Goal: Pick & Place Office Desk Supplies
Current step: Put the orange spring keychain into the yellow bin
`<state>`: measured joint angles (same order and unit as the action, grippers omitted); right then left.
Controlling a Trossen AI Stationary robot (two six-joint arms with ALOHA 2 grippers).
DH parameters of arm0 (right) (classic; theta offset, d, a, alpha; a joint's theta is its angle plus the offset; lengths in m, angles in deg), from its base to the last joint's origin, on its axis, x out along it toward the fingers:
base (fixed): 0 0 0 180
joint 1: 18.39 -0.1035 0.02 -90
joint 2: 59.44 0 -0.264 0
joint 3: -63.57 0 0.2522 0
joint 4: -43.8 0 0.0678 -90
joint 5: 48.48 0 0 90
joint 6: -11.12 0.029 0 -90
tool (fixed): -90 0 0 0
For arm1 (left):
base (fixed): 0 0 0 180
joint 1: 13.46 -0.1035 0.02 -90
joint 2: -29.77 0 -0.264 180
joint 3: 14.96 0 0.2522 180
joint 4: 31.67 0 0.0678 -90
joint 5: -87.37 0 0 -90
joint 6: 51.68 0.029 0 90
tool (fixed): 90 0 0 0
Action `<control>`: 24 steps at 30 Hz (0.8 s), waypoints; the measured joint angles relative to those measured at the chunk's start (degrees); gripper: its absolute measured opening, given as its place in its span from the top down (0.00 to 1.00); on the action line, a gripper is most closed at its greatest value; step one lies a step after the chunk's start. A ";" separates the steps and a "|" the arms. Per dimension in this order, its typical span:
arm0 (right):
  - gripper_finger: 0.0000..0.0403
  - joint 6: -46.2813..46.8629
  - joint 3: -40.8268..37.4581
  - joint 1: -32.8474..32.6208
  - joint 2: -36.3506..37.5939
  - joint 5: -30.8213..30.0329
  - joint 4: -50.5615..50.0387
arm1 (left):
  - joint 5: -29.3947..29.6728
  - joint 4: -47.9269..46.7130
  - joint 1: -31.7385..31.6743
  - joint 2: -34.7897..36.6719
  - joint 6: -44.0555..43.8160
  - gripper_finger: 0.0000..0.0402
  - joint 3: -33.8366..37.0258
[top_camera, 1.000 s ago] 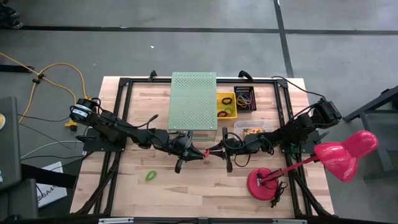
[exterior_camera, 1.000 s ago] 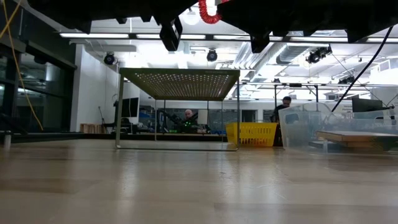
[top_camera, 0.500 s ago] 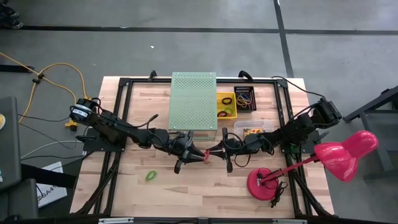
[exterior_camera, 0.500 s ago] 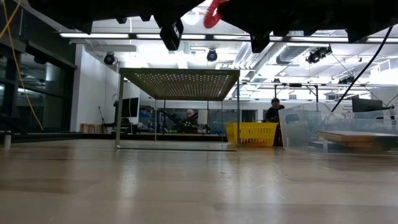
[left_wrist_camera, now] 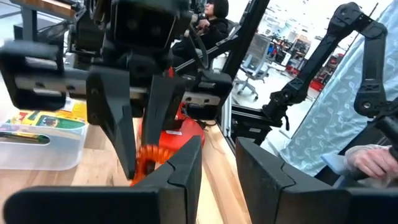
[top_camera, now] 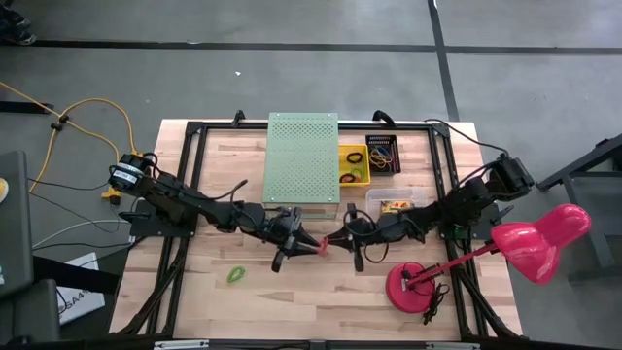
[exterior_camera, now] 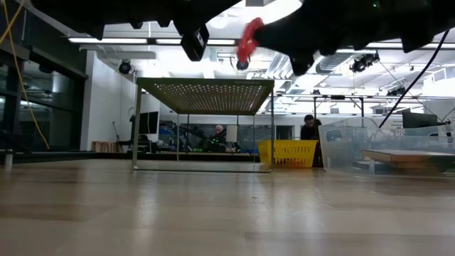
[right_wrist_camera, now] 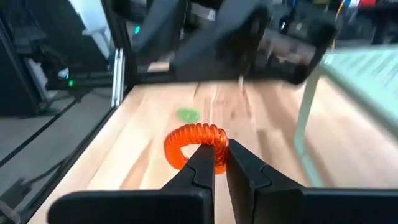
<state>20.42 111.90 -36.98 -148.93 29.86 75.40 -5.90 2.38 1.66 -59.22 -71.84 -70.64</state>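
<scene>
- One red band loop (top_camera: 322, 244) hangs above mid-counter, pinched in the right tool (top_camera: 327, 243), whose fingers are closed on it.
- The left tool (top_camera: 313, 245) faces it, just beside the loop, fingers parted.
- One green band loop (top_camera: 234, 275) lies on the counter (top_camera: 321, 301), near left.
- One crayon box (top_camera: 394, 205) sits in a clear tub; its writing is unreadable.

A coiled, glossy red plastic band (right_wrist_camera: 196, 142) hangs over the smooth, pale wooden table (top_camera: 292, 292).
</scene>
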 joint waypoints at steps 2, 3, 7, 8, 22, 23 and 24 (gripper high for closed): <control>0.97 1.71 0.00 -0.66 0.00 -0.29 -2.32 | -0.02 0.00 0.06 0.00 0.00 0.76 0.00; 0.97 2.74 -0.02 -0.98 0.00 -0.35 -3.44 | -0.04 0.01 0.10 0.00 0.00 0.76 0.00; 0.97 6.27 0.00 -1.71 0.00 -1.68 -7.91 | 0.04 -0.21 0.41 0.00 0.01 0.76 0.00; 0.97 6.92 0.00 -1.70 0.00 -2.74 -9.09 | 0.04 -0.22 0.41 0.00 0.02 0.76 0.00; 0.97 12.82 0.00 -0.98 11.28 -17.18 -33.33 | 0.09 -2.14 0.43 0.00 1.29 0.76 0.02; 0.97 12.68 0.00 -0.75 12.33 -18.32 -35.25 | 0.09 -2.20 0.43 0.00 1.29 0.76 0.02; 0.97 12.57 0.00 -0.36 13.11 -19.13 -36.69 | 0.09 -2.34 0.43 0.00 1.29 0.76 0.02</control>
<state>32.99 111.90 -37.34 -135.81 10.73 38.71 -5.81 0.04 2.09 -59.22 -70.55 -70.61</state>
